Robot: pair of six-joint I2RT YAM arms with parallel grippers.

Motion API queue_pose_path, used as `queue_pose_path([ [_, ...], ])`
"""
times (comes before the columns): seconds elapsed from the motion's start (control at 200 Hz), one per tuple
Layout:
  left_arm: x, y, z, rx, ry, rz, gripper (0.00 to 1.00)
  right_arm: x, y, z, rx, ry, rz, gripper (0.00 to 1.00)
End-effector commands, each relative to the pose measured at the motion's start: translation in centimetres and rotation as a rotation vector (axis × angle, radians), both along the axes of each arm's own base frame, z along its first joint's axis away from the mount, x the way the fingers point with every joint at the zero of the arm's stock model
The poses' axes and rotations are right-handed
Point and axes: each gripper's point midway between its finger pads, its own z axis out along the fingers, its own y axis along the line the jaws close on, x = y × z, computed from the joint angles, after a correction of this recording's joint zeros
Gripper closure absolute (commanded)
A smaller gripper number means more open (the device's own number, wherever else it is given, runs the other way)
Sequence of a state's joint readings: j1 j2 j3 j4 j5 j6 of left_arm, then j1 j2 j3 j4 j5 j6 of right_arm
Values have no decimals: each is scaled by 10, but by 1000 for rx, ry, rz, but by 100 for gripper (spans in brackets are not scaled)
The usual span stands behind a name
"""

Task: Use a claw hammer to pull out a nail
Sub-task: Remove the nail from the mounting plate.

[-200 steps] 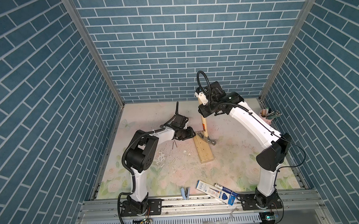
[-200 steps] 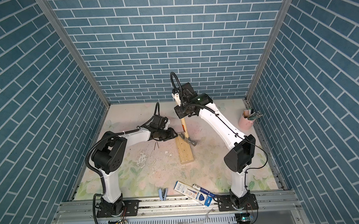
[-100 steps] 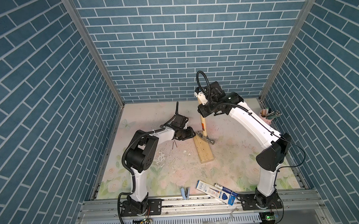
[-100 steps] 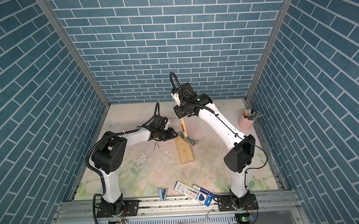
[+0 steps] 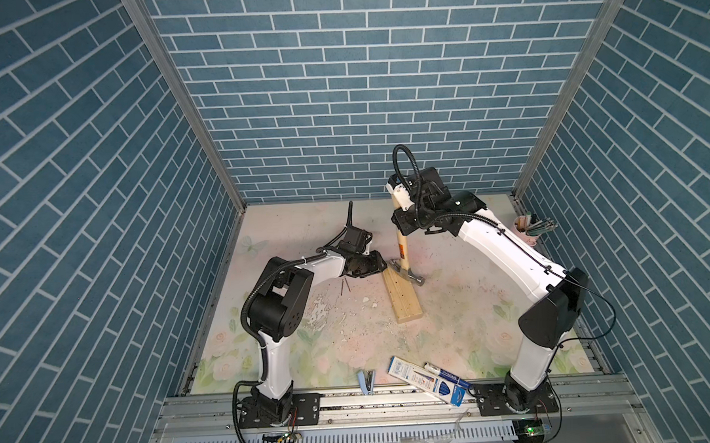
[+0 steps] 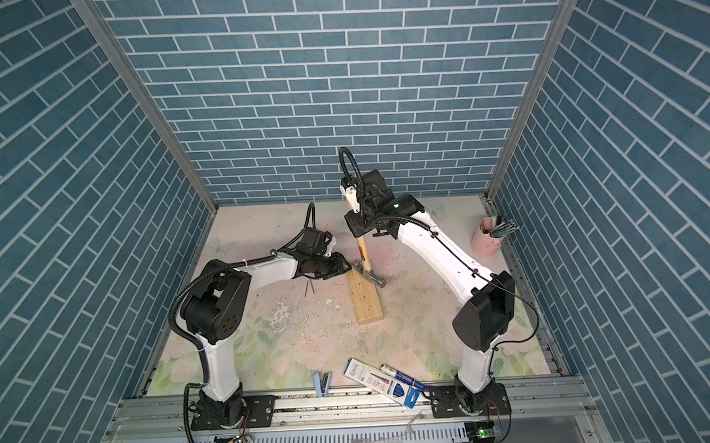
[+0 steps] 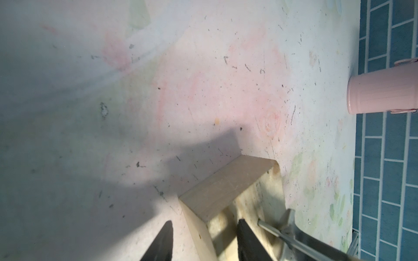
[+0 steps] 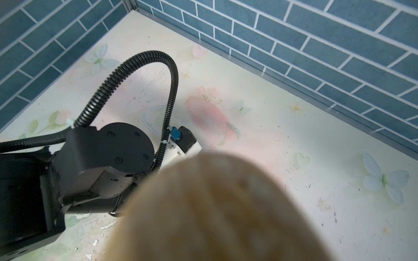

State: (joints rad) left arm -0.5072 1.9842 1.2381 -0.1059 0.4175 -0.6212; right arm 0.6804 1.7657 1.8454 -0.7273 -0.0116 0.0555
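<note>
Two arms | we clamp claw hammer (image 5: 402, 249) in right gripper (image 5: 406, 225); left gripper (image 7: 204, 222) straddles block (image 5: 403, 300), grip unclear | prying nail (image 7: 269, 227); next: lever handle steadily

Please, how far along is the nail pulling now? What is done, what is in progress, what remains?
Done: the right gripper is shut on the claw hammer by its handle, and the head rests on the far end of the wood block.
In hand: the left gripper sits open at that end, beside the head.
Left: the levering. Whether the claw has caught a nail I cannot tell.
</note>
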Motion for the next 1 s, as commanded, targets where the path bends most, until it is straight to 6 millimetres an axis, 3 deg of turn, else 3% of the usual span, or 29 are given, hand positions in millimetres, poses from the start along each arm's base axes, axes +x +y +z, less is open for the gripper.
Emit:
queue_pose_path([
  [0.0,-28,22,-41,108,138,21,54,1,-7,26,59,-123,-27,100],
  [0.995,-35,24,-49,127,162,18,53,-50,-35,7,359,-272,-36,100],
])
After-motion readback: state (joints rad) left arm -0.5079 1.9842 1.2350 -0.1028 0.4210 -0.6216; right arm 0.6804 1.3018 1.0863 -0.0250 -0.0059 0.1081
